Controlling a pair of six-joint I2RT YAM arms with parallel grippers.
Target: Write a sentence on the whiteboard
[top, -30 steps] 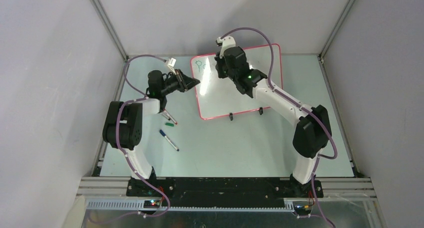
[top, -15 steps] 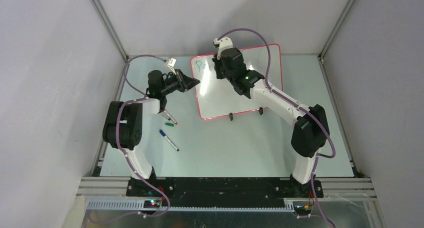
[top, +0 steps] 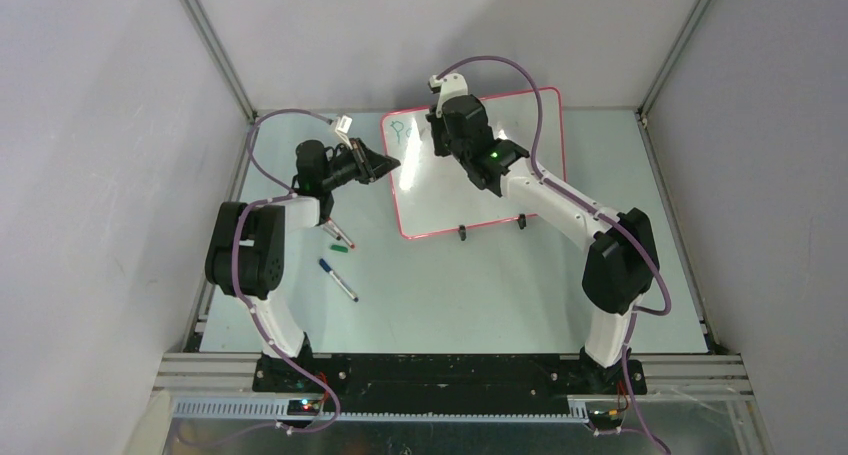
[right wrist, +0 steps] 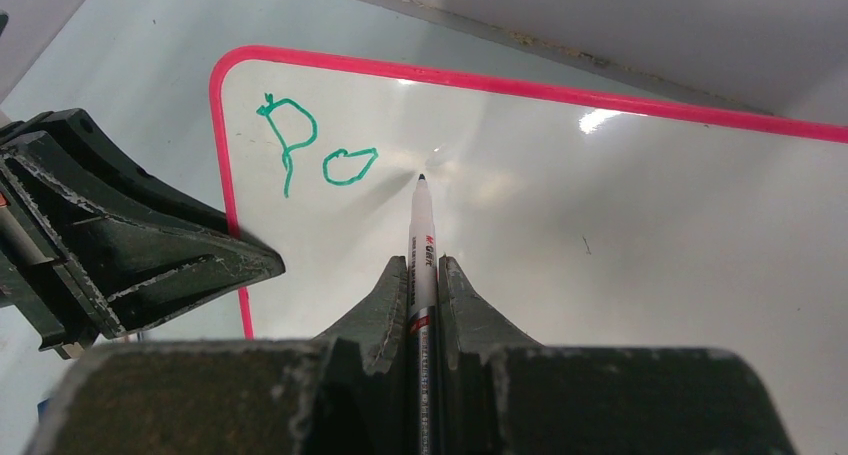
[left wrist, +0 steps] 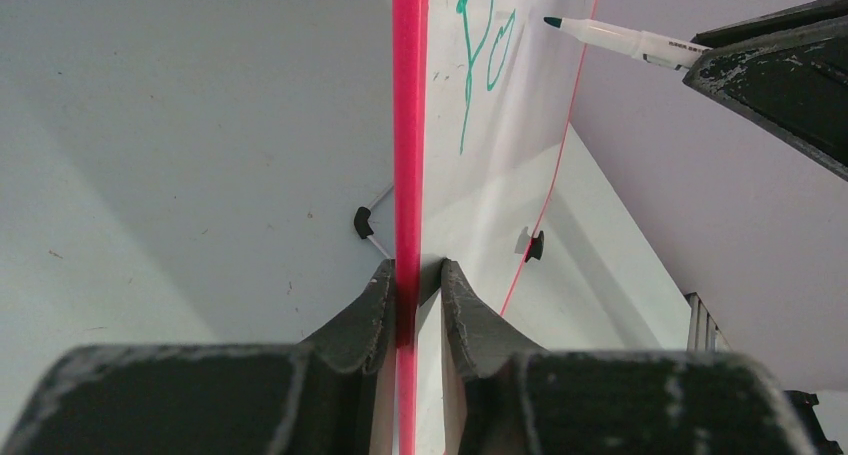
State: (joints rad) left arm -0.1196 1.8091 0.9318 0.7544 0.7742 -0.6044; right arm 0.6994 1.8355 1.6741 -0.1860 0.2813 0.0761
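The whiteboard [top: 440, 190], glossy white with a pink rim, stands tilted at the back of the table. Its top left corner bears the sentence [right wrist: 318, 151], just the green letters "Po". My left gripper [left wrist: 415, 275] is shut on the whiteboard's left rim [left wrist: 409, 125]. My right gripper [right wrist: 424, 270] is shut on a white marker [right wrist: 421, 235]. The marker's dark tip [right wrist: 421, 178] sits at the board just right of the "o". From the left wrist the marker [left wrist: 610, 39] hovers beside the letters [left wrist: 478, 45]. In the top view the right gripper [top: 440, 135] hides part of the board.
Loose things lie left of the board: a green cap [top: 338, 243], a blue marker [top: 338, 280] and a red-tipped one [top: 342, 233]. The board's two black feet [top: 462, 233] rest on the pale table [top: 500, 295]. Grey walls enclose the cell.
The right gripper is still at the board with the marker. The left arm holds still.
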